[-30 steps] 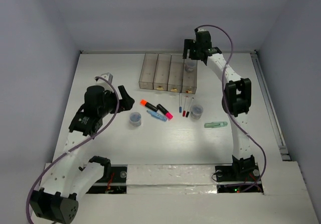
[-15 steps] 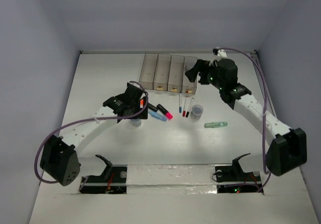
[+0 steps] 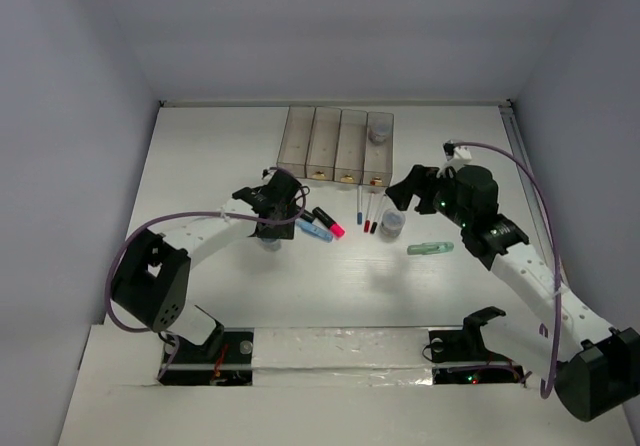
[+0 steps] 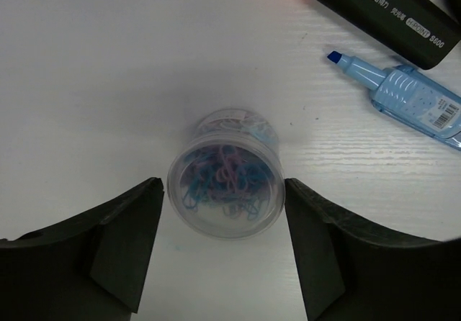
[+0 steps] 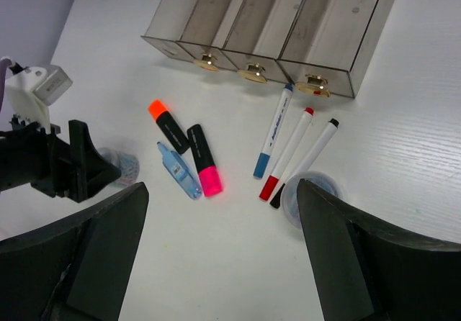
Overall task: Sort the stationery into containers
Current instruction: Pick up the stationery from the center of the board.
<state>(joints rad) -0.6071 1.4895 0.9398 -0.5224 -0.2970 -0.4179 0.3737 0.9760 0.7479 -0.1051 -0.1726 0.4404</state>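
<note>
A clear round pot (image 4: 225, 173) of coloured paper clips stands on the table between the fingers of my left gripper (image 4: 223, 186), which is open with its pads close on either side. An orange highlighter (image 4: 382, 11) and a light blue marker (image 4: 410, 98) lie just beyond it. My right gripper (image 5: 223, 191) hangs open and empty above the table. Below it lie a pink highlighter (image 5: 202, 159), three thin pens (image 5: 288, 152) and a second pot (image 5: 310, 195). The containers (image 3: 335, 146) stand at the back, with a third pot (image 3: 379, 129) in the rightmost bin. A pale green marker (image 3: 430, 248) lies to the right.
The white table (image 3: 200, 156) is walled on three sides. A rail (image 3: 535, 206) runs along its right edge. My left arm curves in from the near left and the right arm from the near right.
My left gripper has swung in over the left pot, come down around it and narrowed. The right arm has drawn back from the bins toward the middle of the table, its jaws open.
</note>
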